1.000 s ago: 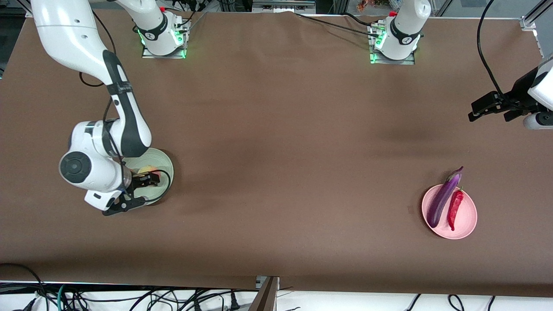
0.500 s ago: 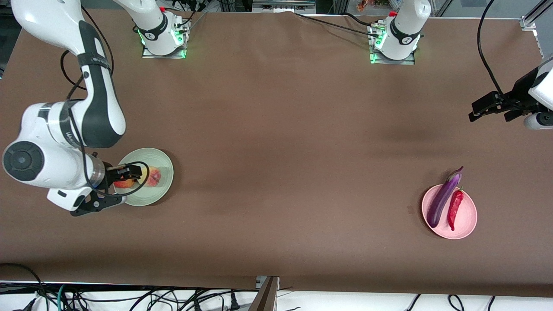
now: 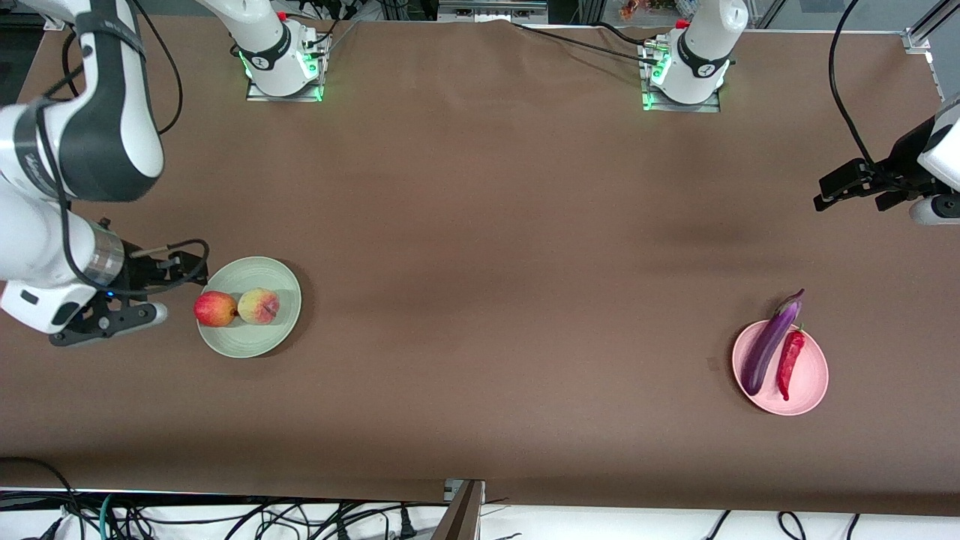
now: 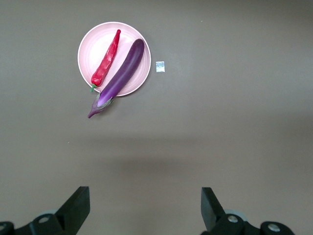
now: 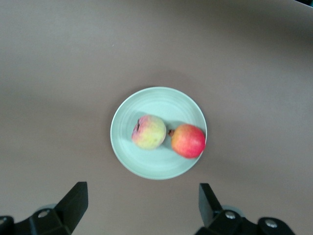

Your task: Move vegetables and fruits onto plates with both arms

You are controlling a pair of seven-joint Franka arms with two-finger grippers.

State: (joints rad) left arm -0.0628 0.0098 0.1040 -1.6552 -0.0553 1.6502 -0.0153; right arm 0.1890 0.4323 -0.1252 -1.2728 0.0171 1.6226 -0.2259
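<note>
A red apple-like fruit [image 3: 215, 309] [image 5: 188, 140] and a pale peach [image 3: 259, 306] [image 5: 149, 132] lie side by side on the mint green plate [image 3: 251, 345] [image 5: 156, 166]. My right gripper [image 3: 196, 270] [image 5: 142, 203] hangs open and empty over the bare table beside that plate, toward the right arm's end. The purple eggplant [image 3: 769, 345] [image 4: 120, 73] and red chili [image 3: 789, 364] [image 4: 105, 63] rest on the pink plate [image 3: 814, 390] [image 4: 88, 54], the eggplant's cap sticking out over the rim. My left gripper [image 3: 832, 191] [image 4: 145, 205] waits open, high over the table at the left arm's end.
A small pale scrap [image 4: 160, 66] lies on the brown table cloth beside the pink plate. Both arm bases [image 3: 283, 67] [image 3: 684, 75] stand along the table's edge farthest from the front camera. Cables hang below the edge nearest that camera.
My right arm has lifted and drawn back off the green plate toward its end of the table, uncovering both fruits on it. The left arm has not moved.
</note>
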